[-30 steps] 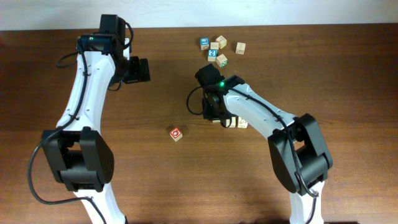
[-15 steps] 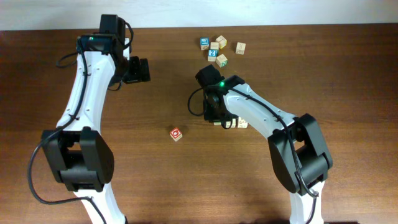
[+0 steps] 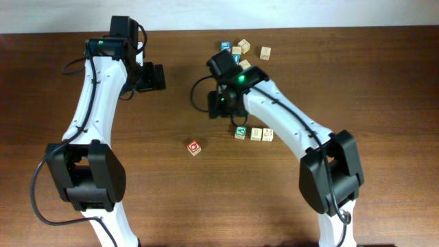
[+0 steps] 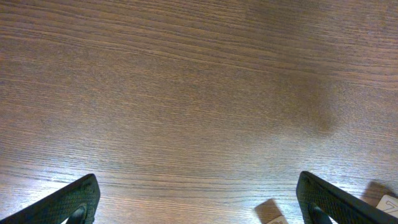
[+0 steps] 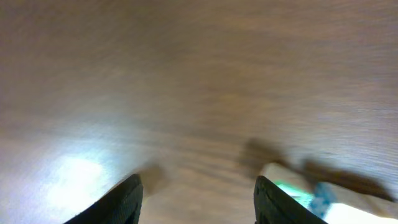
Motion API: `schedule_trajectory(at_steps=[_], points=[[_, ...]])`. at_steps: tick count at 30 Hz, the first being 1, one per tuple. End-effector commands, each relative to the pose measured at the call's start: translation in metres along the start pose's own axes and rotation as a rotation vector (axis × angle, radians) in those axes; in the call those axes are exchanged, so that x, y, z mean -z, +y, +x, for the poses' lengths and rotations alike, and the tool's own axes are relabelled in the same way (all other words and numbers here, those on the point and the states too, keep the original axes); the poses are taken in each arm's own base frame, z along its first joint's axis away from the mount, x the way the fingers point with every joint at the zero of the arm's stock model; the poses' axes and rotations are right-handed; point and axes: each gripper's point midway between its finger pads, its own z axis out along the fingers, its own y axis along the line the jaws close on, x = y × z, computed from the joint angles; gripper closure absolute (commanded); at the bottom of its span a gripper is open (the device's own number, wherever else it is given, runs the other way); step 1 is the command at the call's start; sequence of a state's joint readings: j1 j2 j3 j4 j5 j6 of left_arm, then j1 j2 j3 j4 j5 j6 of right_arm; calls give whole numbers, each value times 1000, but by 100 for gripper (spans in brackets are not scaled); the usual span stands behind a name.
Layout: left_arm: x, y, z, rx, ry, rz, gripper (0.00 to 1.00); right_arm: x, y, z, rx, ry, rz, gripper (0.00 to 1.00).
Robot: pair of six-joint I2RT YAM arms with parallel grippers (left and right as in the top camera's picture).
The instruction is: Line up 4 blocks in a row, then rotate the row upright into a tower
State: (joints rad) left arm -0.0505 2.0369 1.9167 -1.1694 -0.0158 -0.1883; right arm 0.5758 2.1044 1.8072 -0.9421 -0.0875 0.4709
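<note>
The red-ring block (image 3: pixel 195 147) lies alone on the table (image 3: pixel 384 82), with a row of three blocks (image 3: pixel 255 134) near its right. Beyond it hangs the right gripper (image 5: pixel 202 202) — fingers apart, empty. The left gripper (image 4: pixel 199 202), spread wide, is farther beyond-left.

**Wood below, plastic on me**

The table (image 4: pixel 186 93) is dark brown wood with a fine, plain grain and a soft satin sheen that flares pale under my right wrist. My left fingers (image 4: pixel 68 202) are black and matt, pebbled all over. My right fingers (image 5: pixel 127 199) look black and dull too, though blurred. My arm shells (image 3: pixel 96 103) are smooth white plastic. The red-ring block (image 3: pixel 195 147) is pale wood with a printed face
</note>
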Motion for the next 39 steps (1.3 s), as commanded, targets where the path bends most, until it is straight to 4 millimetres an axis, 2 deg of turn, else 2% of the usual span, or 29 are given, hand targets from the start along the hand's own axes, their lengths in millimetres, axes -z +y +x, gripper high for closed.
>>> schedule_trajectory(at_steps=[1, 3, 5, 9, 11, 14, 21, 24, 27, 31, 33, 35, 37, 39], points=[[-1, 0, -2, 8, -1, -7, 1, -25, 45, 40, 155, 84, -61, 43], [-1, 0, -2, 8, -1, -7, 1, -43, 61, 61, 315, 122, -63, 43], [-1, 0, -2, 8, -1, -7, 1, -49, 67, 67, 376, 133, -67, 43], [-1, 0, -2, 8, -1, -7, 1, -51, 64, 72, 458, 151, -65, 44], [-1, 0, -2, 8, -1, -7, 1, -53, 63, 79, 523, 174, -75, 49], [-1, 0, -2, 8, -1, -7, 1, -58, 68, 86, 548, 188, -127, 50], [-1, 0, -2, 8, -1, -7, 1, -68, 66, 91, 547, 194, -132, 49], [-1, 0, -2, 8, -1, -7, 1, -71, 65, 90, 536, 193, -123, 56], [-1, 0, -2, 8, -1, -7, 1, -77, 63, 92, 526, 206, -117, 58], [-1, 0, -2, 8, -1, -7, 1, -77, 60, 91, 509, 199, -97, 64], [-1, 0, -2, 8, -1, -7, 1, -79, 52, 84, 444, 176, -33, 70], [-1, 0, -2, 8, -1, -7, 1, -78, 41, 73, 364, 141, 30, 70], [-1, 0, -2, 8, -1, -7, 1, -77, 21, 55, 220, 81, 127, 69], [-1, 0, -2, 8, -1, -7, 1, -75, 5, 46, 110, 53, 177, 63]])
